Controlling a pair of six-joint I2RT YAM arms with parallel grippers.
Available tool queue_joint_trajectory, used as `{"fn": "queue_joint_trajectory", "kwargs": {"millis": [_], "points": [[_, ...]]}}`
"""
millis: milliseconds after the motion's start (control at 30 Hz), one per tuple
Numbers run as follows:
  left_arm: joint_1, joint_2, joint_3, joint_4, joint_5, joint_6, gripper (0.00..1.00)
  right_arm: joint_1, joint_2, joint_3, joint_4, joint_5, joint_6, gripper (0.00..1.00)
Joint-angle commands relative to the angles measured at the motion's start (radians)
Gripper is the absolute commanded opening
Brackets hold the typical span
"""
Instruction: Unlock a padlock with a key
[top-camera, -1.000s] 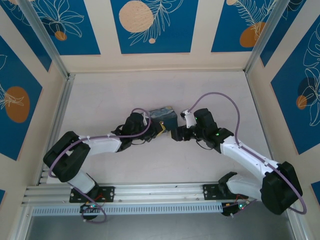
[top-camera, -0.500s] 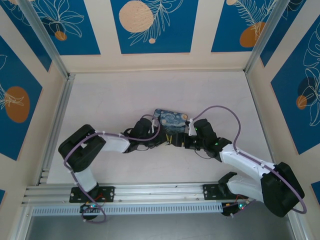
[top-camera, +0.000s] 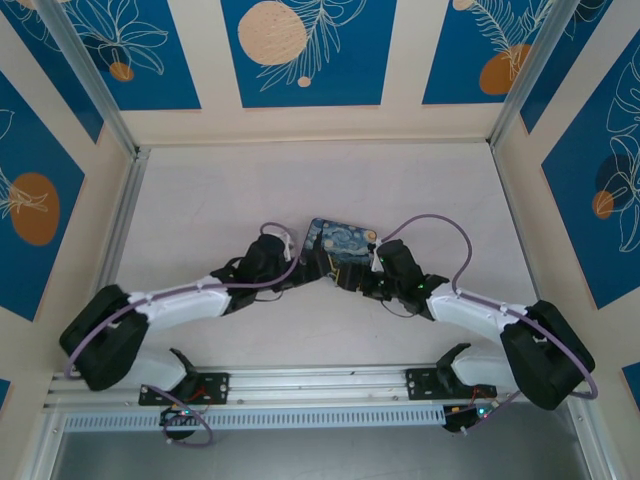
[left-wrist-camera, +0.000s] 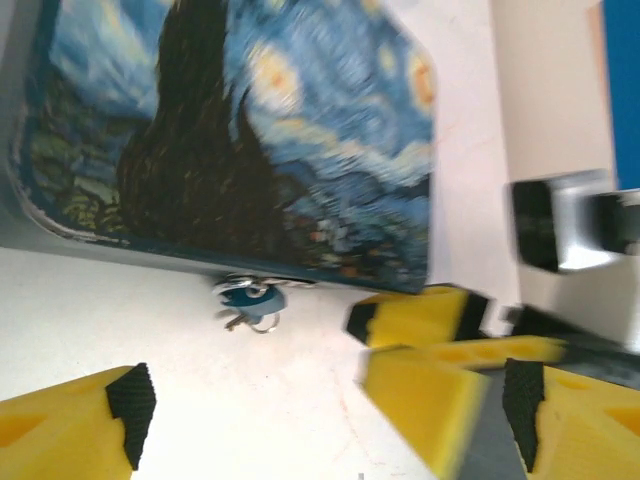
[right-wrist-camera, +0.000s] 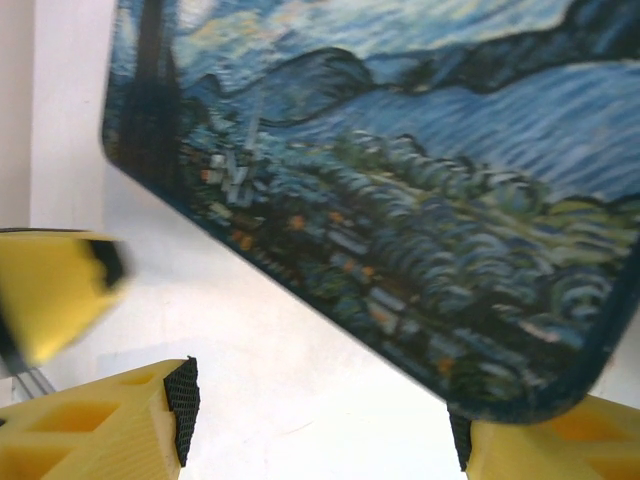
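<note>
Padlock: tiny blue body with a silvery ring (left-wrist-camera: 250, 298), lying on the worktop (top-camera: 220, 190) against the lower edge of the tin box, a little left of the middle of the left wrist view; it is blurred.
Grey sliver: a thin grey piece (left-wrist-camera: 233, 322) touches the lower left of the padlock; it is too small and blurred to tell if it is the key.
Tin box: rectangular, its lid painted with a swirling night sky (top-camera: 340, 238); both wrist views cut it off at the upper edge.
Left claw: released (left-wrist-camera: 320, 405), the yellow fingers (left-wrist-camera: 70, 430) wide apart in the lower corners, bare worktop between them, the padlock just above the gap.
Right claw: released (right-wrist-camera: 320, 425), fingers apart along the lower edge; the tin's corner overlaps the lower right finger (right-wrist-camera: 550, 445), and I cannot tell if they touch.
Blurred parts: yellow fingers of the right claw in the lower right of the left wrist view.
Arm pose: both arms lie low and stretched from the lower corners towards the middle of the top view, left claw (top-camera: 318, 266) and right claw (top-camera: 352, 276) close together at the tin's near edge.
</note>
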Motion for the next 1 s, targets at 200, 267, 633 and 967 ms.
{"fn": "queue_joint_trajectory", "kwargs": {"millis": [200, 267, 633, 967], "points": [[0.012, -0.094, 0.11, -0.285, -0.122, 0.124, 1.0, -0.095, 0.143, 0.157, 0.014, -0.02, -0.078, 0.68], [0.012, -0.089, 0.12, -0.291, -0.13, 0.122, 1.0, -0.117, 0.177, 0.203, 0.007, -0.04, -0.098, 0.68], [0.024, -0.025, 0.221, -0.399, -0.184, 0.171, 1.0, -0.119, 0.135, 0.118, 0.042, -0.098, -0.165, 0.6], [0.054, 0.039, 0.338, -0.489, -0.265, 0.213, 1.0, -0.116, 0.216, 0.133, 0.06, -0.125, -0.294, 0.5]]}}
